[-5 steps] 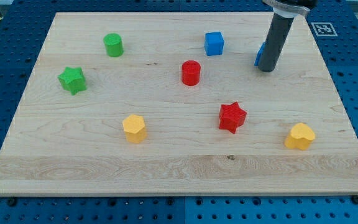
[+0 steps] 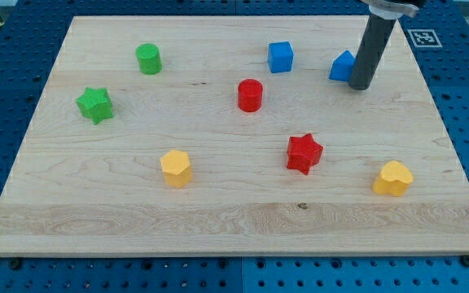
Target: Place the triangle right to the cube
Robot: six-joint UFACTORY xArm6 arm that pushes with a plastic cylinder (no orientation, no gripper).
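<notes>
A blue cube [image 2: 281, 57] sits near the view's top, right of centre. A blue triangle [image 2: 342, 67] lies to the cube's right, with a gap between them. My dark rod comes down from the view's top right; my tip [image 2: 359, 86] rests on the board just right of and slightly below the triangle, touching or almost touching its right side. The rod hides the triangle's right edge.
On the wooden board [image 2: 218, 212] also lie a red cylinder [image 2: 250, 95], a red star [image 2: 304, 153], a green cylinder [image 2: 148, 59], a green star [image 2: 95, 105], a yellow hexagon-like block [image 2: 176, 168] and a yellow heart [image 2: 393, 178]. A marker tag [image 2: 422, 37] lies off the board.
My tip has moved a little to the view's right and up, uncovering more of the blue triangle. The other blocks have not moved.
</notes>
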